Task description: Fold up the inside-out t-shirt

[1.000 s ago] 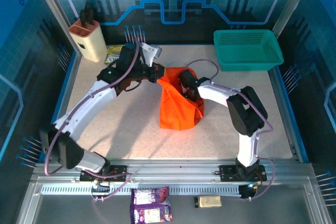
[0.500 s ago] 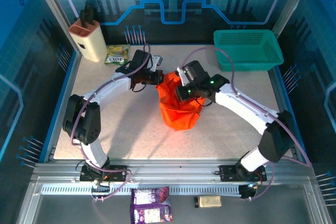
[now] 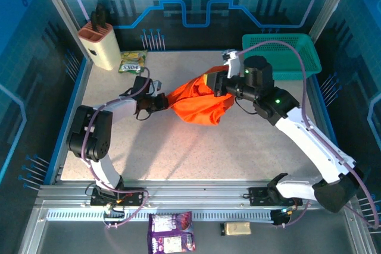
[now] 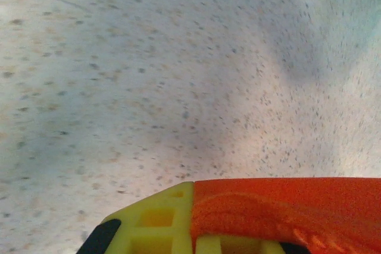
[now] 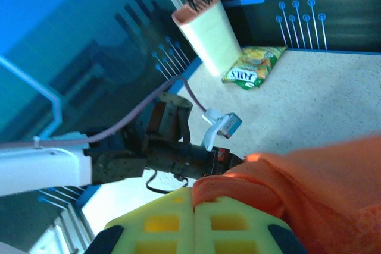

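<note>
Two grips, top view: left gripper (image 3: 163, 100) & right gripper (image 3: 213, 81) clenched on shirt (image 3: 193, 105), strung between them over table (image 3: 119, 147). Left wrist: cloth pinched in pads (image 4: 158, 221). Right wrist: same. Soft, light, floppy imo; grab hems/corners.

Near worktop (image 3: 202, 153) lies open; stretched t-shirt (image 3: 193, 102) spans the middle; knife block (image 3: 101, 46), snack packet (image 3: 132, 62), basket (image 3: 297, 52) line the far edge.
</note>
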Controlling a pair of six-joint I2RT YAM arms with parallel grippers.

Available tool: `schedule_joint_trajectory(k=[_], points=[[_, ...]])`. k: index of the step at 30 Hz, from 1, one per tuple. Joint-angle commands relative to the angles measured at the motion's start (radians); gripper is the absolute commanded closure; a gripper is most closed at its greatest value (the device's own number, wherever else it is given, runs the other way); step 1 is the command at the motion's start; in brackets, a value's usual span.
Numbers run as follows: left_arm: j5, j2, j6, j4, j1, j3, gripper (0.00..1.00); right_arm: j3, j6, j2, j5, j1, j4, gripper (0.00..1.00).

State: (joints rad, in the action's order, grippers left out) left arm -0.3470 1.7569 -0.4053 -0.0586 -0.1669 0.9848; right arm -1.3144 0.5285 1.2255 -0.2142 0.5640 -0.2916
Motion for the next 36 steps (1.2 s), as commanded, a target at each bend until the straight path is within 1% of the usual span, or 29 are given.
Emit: schedule_joint_trajectory(k=[1, 6, 11, 14, 17, 19, 20, 21, 23, 24, 26, 28, 31, 36], points=[[-0.088, 0.024, -0.109, 0.118, 0.073, -0.051, 1.00, 0.072, 0.131, -0.052, -0.109, -0.063, 0.191, 1.00], [-0.073, -0.017, -0.140, 0.117, 0.155, -0.087, 1.00, 0.150, 0.145, -0.112, -0.022, -0.125, 0.123, 1.00], [-0.033, -0.088, -0.155, 0.091, 0.241, -0.127, 1.00, 0.270, 0.210, -0.138, 0.054, -0.212, 0.029, 1.00], [0.001, -0.139, -0.147, 0.060, 0.270, -0.144, 1.00, 0.342, 0.249, -0.112, 0.069, -0.248, -0.024, 1.00], [0.010, -0.174, -0.147, 0.056, 0.277, -0.156, 1.00, 0.404, 0.226, -0.050, 0.053, -0.244, -0.027, 1.00], [0.003, -0.185, -0.136, 0.033, 0.264, -0.149, 1.00, 0.451, 0.207, -0.003, 0.028, -0.236, -0.003, 1.00], [0.005, -0.191, -0.122, 0.017, 0.248, -0.141, 1.00, 0.476, 0.197, 0.018, 0.016, -0.230, 0.015, 1.00], [0.016, -0.197, -0.097, -0.012, 0.226, -0.130, 0.95, 0.494, 0.188, 0.046, -0.007, -0.224, 0.034, 1.00], [0.031, -0.213, -0.058, -0.061, 0.168, -0.103, 0.85, 0.515, 0.176, 0.099, -0.071, -0.217, 0.070, 1.00], [0.045, -0.222, -0.038, -0.088, 0.134, -0.087, 0.78, 0.523, 0.173, 0.121, -0.094, -0.211, 0.082, 1.00], [0.089, -0.248, 0.004, -0.150, 0.066, -0.047, 0.65, 0.526, 0.169, 0.145, -0.109, -0.194, 0.093, 1.00], [0.140, -0.268, 0.050, -0.228, -0.008, 0.008, 0.57, 0.520, 0.157, 0.156, -0.106, -0.170, 0.087, 1.00], [0.199, -0.270, 0.094, -0.321, -0.116, 0.090, 0.50, 0.494, 0.141, 0.167, -0.092, -0.141, 0.062, 1.00], [0.249, -0.219, 0.136, -0.423, -0.301, 0.219, 0.43, 0.466, 0.138, 0.178, -0.082, -0.121, 0.039, 1.00]])
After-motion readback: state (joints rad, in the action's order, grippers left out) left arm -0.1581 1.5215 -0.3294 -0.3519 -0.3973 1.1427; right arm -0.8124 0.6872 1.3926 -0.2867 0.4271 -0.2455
